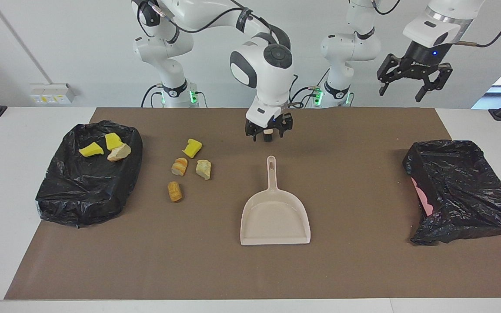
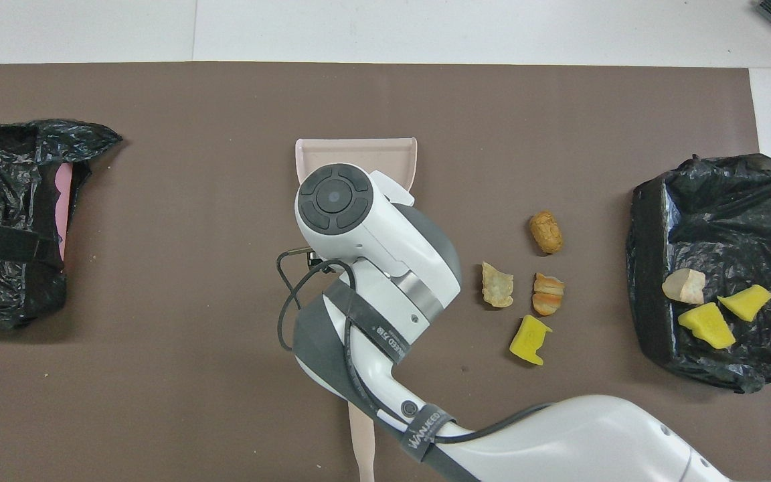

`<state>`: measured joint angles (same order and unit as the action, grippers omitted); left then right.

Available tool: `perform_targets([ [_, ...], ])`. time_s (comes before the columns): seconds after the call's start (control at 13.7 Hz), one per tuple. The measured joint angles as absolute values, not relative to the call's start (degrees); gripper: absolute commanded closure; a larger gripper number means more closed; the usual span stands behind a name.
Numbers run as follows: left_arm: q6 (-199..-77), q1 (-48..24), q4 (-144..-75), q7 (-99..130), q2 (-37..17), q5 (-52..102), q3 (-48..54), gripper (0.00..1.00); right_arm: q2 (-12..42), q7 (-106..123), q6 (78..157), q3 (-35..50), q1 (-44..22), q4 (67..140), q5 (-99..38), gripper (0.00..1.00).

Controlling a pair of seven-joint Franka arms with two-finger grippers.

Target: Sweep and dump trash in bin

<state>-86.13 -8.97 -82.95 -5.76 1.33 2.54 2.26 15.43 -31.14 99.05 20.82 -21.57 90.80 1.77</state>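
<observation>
Several trash chunks lie on the brown mat: a yellow wedge [image 1: 192, 148] [image 2: 529, 340], two tan-orange bread pieces [image 1: 179, 166] [image 1: 175, 191] and a pale piece [image 1: 203, 169]. Three more, two yellow [image 1: 91, 150] [image 1: 113, 141] and one tan [image 1: 119, 153], lie in the black-bagged bin [image 1: 81, 204] [image 2: 653, 221] at the right arm's end. The beige dustpan [image 1: 275, 217] [image 2: 356, 150] lies flat mid-mat, handle toward the robots. My right gripper [image 1: 268, 135] hangs well above the mat by the handle's tip. My left gripper [image 1: 413, 89] is open, empty and raised high, waiting.
A second black-bagged bin [image 1: 463, 191] [image 2: 4, 167] with pink showing inside stands at the left arm's end of the mat. The right arm's wrist covers most of the dustpan in the overhead view. White table [image 1: 7, 174] borders the mat.
</observation>
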Motion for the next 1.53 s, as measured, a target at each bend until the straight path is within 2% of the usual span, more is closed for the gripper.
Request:
perform_targets([
  [0.22,-91.8,-12.9,-84.8,-2.8,-2.7,2.5,2.5,0.00,6.8,-28.9,96.3,21.0,-22.1,99.2,-2.5,0.00],
  [0.51,-104.0,-20.4,-91.1,6.6,-7.9,2.5,2.7,0.00,-2.5,-29.3,105.5,21.2,-26.1,115.7,-8.5,0.00],
  [0.73,-111.1,-25.6,-92.5,15.3,-13.1,2.5,2.8,0.00,-7.6,-29.4,108.6,21.2,-28.1,123.1,-11.2,0.00],
  [0.88,-115.4,-29.0,-92.7,20.5,-17.5,2.2,2.8,0.00,-8.8,-30.6,111.2,21.2,-30.6,126.3,-11.7,0.00],
  [1.02,-117.7,-31.1,-92.8,23.3,-20.6,2.2,2.8,0.00,-8.8,-33.3,117.4,21.2,-34.1,130.1,-12.0,0.00],
  [1.53,-120.3,-34.5,-95.9,26.2,-23.2,2.2,2.8,0.00,-6.3,-38.9,126.9,21.2,-41.4,136.9,-12.1,0.00],
])
